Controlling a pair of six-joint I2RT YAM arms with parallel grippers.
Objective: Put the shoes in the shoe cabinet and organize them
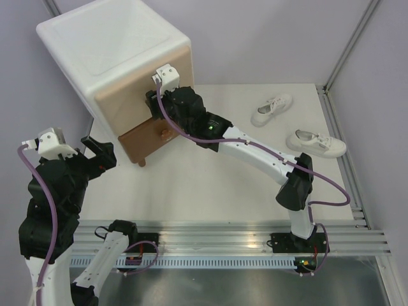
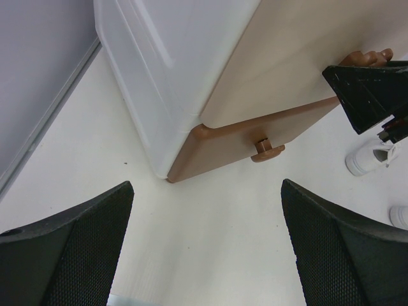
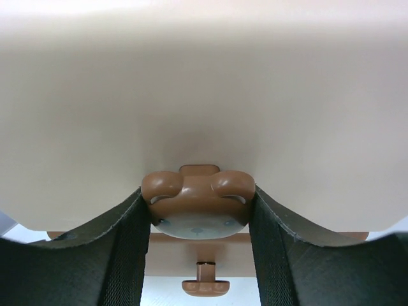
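**Clamped on the bear knob (image 3: 194,191)**

Right hand (image 3: 199,220) closed on both sides of it, hard against shoe cabinet (image 1: 108,44) front, far left. Left hand (image 2: 207,191) spread wide, empty, over bare tabletop (image 1: 210,185). White sneakers (image 1: 272,109) (image 1: 315,142) near right edge, well apart.
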